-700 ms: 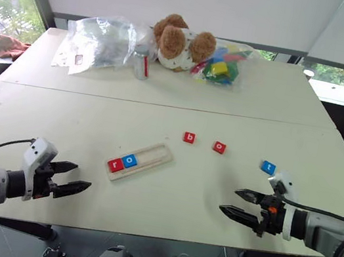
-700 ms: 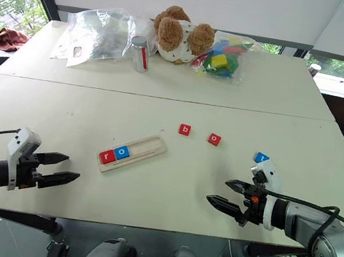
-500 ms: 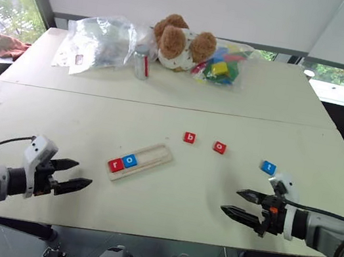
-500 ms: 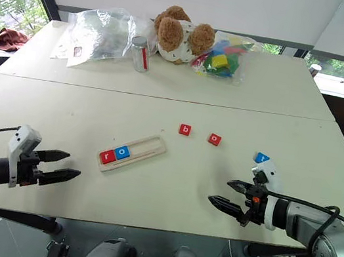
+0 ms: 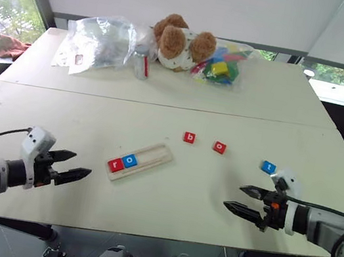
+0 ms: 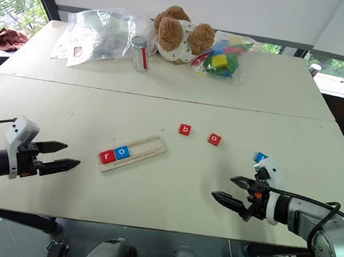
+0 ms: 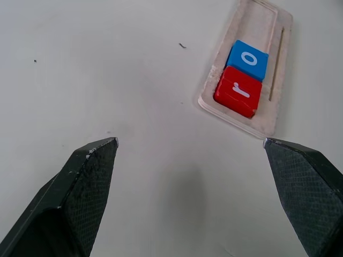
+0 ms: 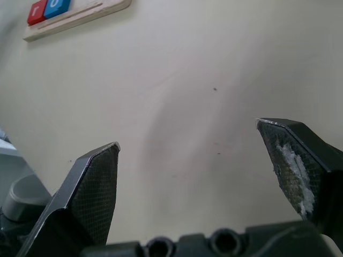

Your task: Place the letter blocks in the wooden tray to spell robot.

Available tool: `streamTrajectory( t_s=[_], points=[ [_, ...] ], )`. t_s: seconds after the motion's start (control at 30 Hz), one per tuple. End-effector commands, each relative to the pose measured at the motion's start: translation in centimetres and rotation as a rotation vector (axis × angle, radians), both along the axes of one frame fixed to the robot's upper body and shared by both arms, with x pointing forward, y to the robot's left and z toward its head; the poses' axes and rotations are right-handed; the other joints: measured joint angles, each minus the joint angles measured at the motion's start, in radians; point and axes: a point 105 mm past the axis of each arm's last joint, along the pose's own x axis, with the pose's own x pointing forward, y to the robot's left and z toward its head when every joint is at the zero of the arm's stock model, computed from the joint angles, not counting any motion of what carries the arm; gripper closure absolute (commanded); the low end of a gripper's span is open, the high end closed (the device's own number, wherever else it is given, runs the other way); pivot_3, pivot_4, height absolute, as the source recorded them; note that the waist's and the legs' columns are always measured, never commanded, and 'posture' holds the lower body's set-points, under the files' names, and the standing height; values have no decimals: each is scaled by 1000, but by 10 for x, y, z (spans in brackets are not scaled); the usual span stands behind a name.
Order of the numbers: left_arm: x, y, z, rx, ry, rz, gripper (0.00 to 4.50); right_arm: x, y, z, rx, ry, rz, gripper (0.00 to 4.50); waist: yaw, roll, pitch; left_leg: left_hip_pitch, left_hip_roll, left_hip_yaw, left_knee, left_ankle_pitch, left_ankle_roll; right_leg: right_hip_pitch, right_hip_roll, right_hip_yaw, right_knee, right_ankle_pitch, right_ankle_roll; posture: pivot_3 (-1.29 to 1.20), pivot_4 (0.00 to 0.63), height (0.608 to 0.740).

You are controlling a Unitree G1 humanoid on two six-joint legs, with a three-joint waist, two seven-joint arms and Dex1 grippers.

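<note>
Left gripper now a bit further out to the left than before, right gripper a bit further right; both with fingers wide apart, holding nothing. Five blocks: red r and blue o side by side at one end of the pale wood tray; red b, red o and blue t loose on the table, apart from the tray.
</note>
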Motion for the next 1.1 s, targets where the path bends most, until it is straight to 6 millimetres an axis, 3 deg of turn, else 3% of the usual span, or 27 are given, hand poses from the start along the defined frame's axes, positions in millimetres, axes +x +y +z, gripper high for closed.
streamTrajectory(
  t_s=[0.03,0.13,0.2,0.33,0.47,0.67,0.83,1.1],
  points=[
    [8,10,18,28,-75,14,0,7,-1,16,-6,-67,13,58,-1,0,0,0,0,0,0,0,0,0,0,0,0,0,0,0,150,740],
    [14,9,27,78,-97,-48,0,12,-9,21,-30,-94,-6,58,0,0,0,0,0,0,0,0,0,0,0,0,0,0,0,0,150,740],
    [18,-3,32,119,-115,-143,0,13,-7,30,-16,-96,13,58,2,0,0,0,0,0,0,0,0,-1,0,0,0,0,0,0,150,740],
    [26,-40,39,158,-179,-314,0,16,29,52,12,-149,151,58,-2,0,0,0,-1,0,1,0,0,0,-1,0,0,0,0,0,150,740],
    [27,-64,31,146,-213,-374,0,9,68,53,62,-175,250,58,-5,0,0,0,0,0,-2,0,0,-2,0,0,0,0,0,0,150,740],
    [23,-77,11,103,-226,-360,0,0,93,42,82,-157,308,58,-2,0,0,-5,0,0,-1,0,0,-5,0,-1,0,0,0,0,150,740],
    [19,-76,-9,154,-206,-353,0,-6,108,36,90,-150,341,58,0,0,0,-5,0,0,3,0,0,-4,0,-1,0,0,0,0,150,740],
    [26,-74,-29,189,-190,-351,0,-2,104,34,58,-160,322,58,1,0,0,-5,0,0,3,0,0,-4,0,-1,1,0,0,0,150,740]
  ],
)
